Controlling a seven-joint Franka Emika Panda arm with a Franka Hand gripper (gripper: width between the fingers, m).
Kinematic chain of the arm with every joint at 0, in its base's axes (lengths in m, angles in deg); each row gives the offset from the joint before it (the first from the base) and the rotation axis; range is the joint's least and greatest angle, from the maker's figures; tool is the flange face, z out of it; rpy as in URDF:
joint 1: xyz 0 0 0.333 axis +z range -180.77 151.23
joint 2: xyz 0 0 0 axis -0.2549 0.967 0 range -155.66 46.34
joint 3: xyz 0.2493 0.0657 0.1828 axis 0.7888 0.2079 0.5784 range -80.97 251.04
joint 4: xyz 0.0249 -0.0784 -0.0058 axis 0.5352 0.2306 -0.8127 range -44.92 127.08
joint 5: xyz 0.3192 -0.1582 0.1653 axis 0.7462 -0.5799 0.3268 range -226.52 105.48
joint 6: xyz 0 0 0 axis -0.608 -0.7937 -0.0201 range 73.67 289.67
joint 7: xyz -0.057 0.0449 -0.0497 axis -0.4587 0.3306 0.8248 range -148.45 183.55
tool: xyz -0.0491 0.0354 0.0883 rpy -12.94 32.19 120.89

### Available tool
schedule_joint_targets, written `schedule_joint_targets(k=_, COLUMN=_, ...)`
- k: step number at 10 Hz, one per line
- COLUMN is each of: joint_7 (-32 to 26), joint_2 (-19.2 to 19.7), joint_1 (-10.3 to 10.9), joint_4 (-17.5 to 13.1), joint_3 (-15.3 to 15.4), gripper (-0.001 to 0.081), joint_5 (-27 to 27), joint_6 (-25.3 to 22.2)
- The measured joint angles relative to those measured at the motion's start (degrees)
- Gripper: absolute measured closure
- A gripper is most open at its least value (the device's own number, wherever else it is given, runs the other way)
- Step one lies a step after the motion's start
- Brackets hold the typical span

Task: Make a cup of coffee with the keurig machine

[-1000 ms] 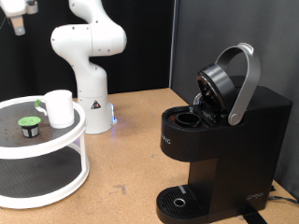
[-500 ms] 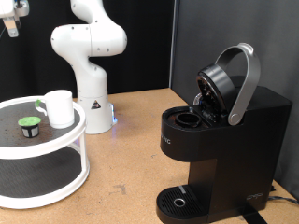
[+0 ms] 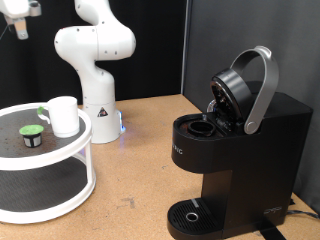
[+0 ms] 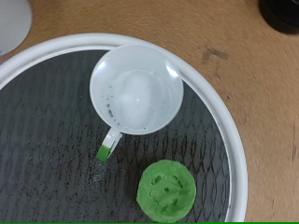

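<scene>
The white cup [image 3: 63, 115] stands on the top shelf of a round white two-tier stand [image 3: 70, 158] at the exterior view's left. A small dark pod with a green lid [image 3: 31, 134] sits beside it. The wrist view looks straight down on the empty cup [image 4: 137, 89] and the pod [image 4: 166, 189]. My gripper [image 3: 15, 14] hangs high above the stand at the exterior view's top left, mostly cut off, and its fingers do not show in the wrist view. The black keurig machine [image 3: 235, 150] stands at the right with its lid raised and its pod chamber [image 3: 200, 127] open.
The white arm base [image 3: 95, 95] stands behind the stand on the brown table [image 3: 140, 170]. The stand's white rim [image 4: 224, 131] rings a dark mesh surface. A cable runs off behind the machine at the lower right.
The gripper has shifted slightly at the top left of the exterior view. The cup, pod and machine have not moved.
</scene>
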Motion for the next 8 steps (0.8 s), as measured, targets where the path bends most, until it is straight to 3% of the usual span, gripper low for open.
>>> schedule_joint_targets(k=2, joint_7=-10.6, joint_2=2.4, joint_1=3.0, joint_4=-1.1, joint_3=-0.8, gripper=-0.0001, joint_5=-2.2, joint_6=-1.7)
schedule_joint_targets(k=4, joint_7=-13.7, joint_2=8.1, joint_1=4.9, joint_4=-4.4, joint_3=-0.8, gripper=-0.0001, joint_5=-2.8, joint_6=-3.3)
schedule_joint_targets(k=5, joint_7=-13.7, joint_2=7.8, joint_1=4.9, joint_4=-4.1, joint_3=-0.8, gripper=-0.0001, joint_5=-2.7, joint_6=-2.5)
schedule_joint_targets(k=8, joint_7=-29.9, joint_2=6.9, joint_1=6.3, joint_4=-2.1, joint_3=-2.3, gripper=-0.0001, joint_5=-3.8, joint_6=-0.1)
